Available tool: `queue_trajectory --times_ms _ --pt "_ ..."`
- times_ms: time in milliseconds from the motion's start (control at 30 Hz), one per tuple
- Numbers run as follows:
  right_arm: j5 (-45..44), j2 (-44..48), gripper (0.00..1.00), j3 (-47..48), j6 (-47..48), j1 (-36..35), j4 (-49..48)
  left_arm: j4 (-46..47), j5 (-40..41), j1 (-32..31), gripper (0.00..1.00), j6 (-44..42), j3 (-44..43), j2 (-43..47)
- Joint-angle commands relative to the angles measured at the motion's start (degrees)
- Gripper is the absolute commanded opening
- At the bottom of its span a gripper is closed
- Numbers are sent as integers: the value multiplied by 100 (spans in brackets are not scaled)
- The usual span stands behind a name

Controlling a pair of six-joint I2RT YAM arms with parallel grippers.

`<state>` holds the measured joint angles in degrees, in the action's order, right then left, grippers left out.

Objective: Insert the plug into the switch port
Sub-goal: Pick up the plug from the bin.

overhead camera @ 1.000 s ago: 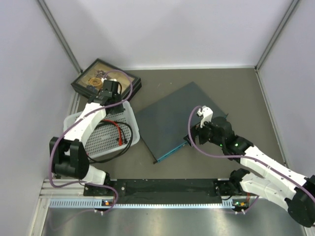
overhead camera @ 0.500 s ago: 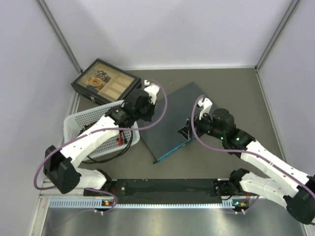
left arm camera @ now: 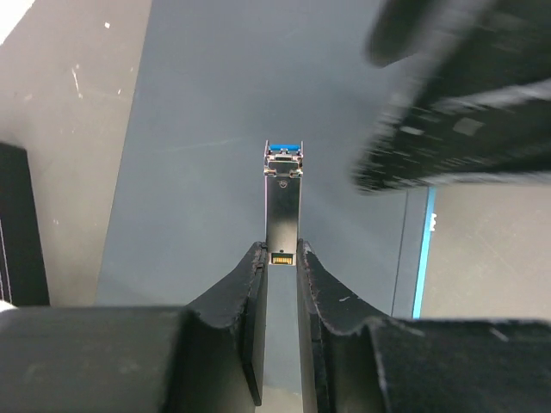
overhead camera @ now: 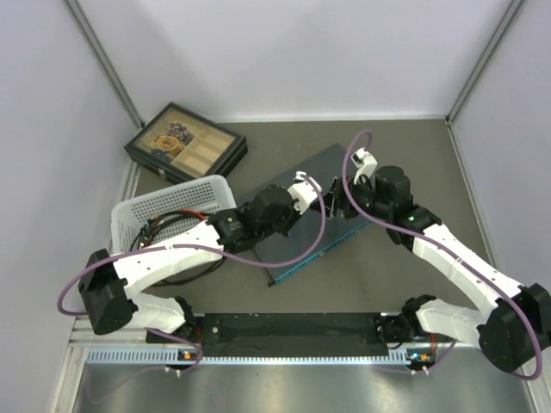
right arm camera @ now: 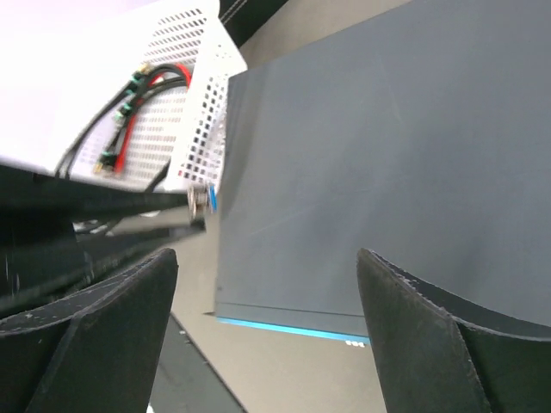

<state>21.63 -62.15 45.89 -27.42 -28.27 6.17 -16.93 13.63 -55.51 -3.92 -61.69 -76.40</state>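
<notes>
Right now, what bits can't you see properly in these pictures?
- Switch sockets: too small in the top view, and neither wrist view faces them.
- Plug: it is lost among the arms in the top view.
- Tray box contents: too small in the top view.

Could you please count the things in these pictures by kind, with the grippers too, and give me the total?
Switch: 1
Plug: 1
White basket: 1
Black tray box: 1
Grippers: 2, the left gripper and the right gripper
Total: 6
The cables in the basket are too tangled to count.
</notes>
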Motion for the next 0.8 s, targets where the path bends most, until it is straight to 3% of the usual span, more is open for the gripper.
queue_trajectory --times_ms 0,300,767 --pt "667 -113 82 333 -448 243 -547 655 193 -232 0 -328 52 73" --pt "1124 -218 75 395 -396 252 -574 717 254 -461 0 -574 -27 -147" --pt "1406 -412 38 210 -396 252 -846 796 342 -628 0 -706 34 -156"
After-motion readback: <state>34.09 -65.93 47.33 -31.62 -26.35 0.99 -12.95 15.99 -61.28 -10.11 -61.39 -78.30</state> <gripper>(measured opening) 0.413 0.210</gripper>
